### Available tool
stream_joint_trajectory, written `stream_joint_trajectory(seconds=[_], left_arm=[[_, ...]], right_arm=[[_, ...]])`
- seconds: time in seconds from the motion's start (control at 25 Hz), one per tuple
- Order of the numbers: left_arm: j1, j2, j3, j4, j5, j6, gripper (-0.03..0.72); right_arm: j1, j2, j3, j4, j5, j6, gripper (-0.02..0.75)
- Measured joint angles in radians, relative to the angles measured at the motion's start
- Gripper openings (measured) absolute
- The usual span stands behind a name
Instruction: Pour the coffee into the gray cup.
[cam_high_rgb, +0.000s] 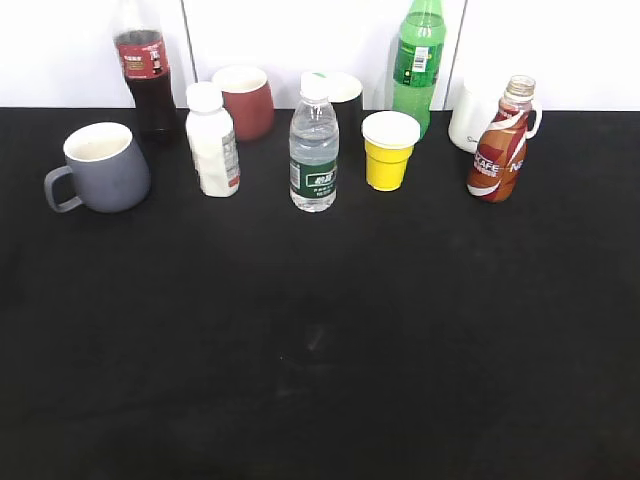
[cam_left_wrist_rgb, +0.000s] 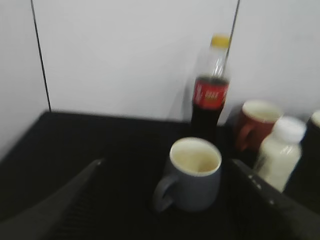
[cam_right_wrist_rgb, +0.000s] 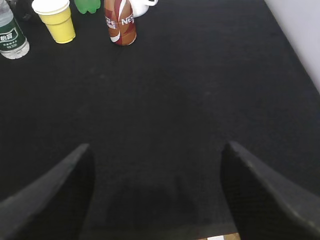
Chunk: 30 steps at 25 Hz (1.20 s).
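Standing apart, coffee (cam_high_rgb: 498, 155), gray cup (cam_high_rgb: 104, 166)

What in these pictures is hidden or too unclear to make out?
- Gray cup, left wrist view: blurred, so whether anything is inside is unclear.
- Coffee bottle, right wrist view: top cut off by the frame edge.
- White mug, exterior view: partly hidden behind the coffee bottle.
- Cola label: text blurred.

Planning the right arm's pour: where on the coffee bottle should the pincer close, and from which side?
Probably the labelled waist of the coffee bottle, where the curvy body narrows. It stands upright, with a white mug close behind and a yellow cup to its left, so the open right pincer should come in level from the front.
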Motion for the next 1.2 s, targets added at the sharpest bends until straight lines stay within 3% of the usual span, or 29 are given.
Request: stream_joint_trajectory(seconds=[0.2, 0.32, 0.44, 0.72, 1.04, 1.2], left_arm=[[0.0, 0.463, 0.0, 0.004, -0.376, 0.0, 0.543], [0.0, 0.682, -0.003, 0.073, -0.558, -0.011, 0.543], [0.0, 0.827, -0.055, 0.079, -0.646, -0.015, 0.543], [0.0, 1.032, -0.273, 0.05, -0.615, -0.016, 0.54], [0.004, 1.109, -0.416, 0.018, -0.488, -0.014, 0.49], [0.004, 1.111, -0.435, -0.001, -0.507, 0.0, 0.488]], right_arm=[[0.0, 0.0, 0.0, 0.0, 0.0, 0.0, 0.587], [0.0, 0.0, 0.0, 0.0, 0.0, 0.0, 0.587], [0.0, 0.0, 0.0, 0.0, 0.0, 0.0, 0.587], [0.0, 0.0, 0.0, 0.0, 0.0, 0.0, 0.587], [0.0, 0.0, 0.0, 0.0, 0.0, 0.0, 0.587], [0.0, 0.0, 0.0, 0.001, 0.0, 0.0, 0.587]])
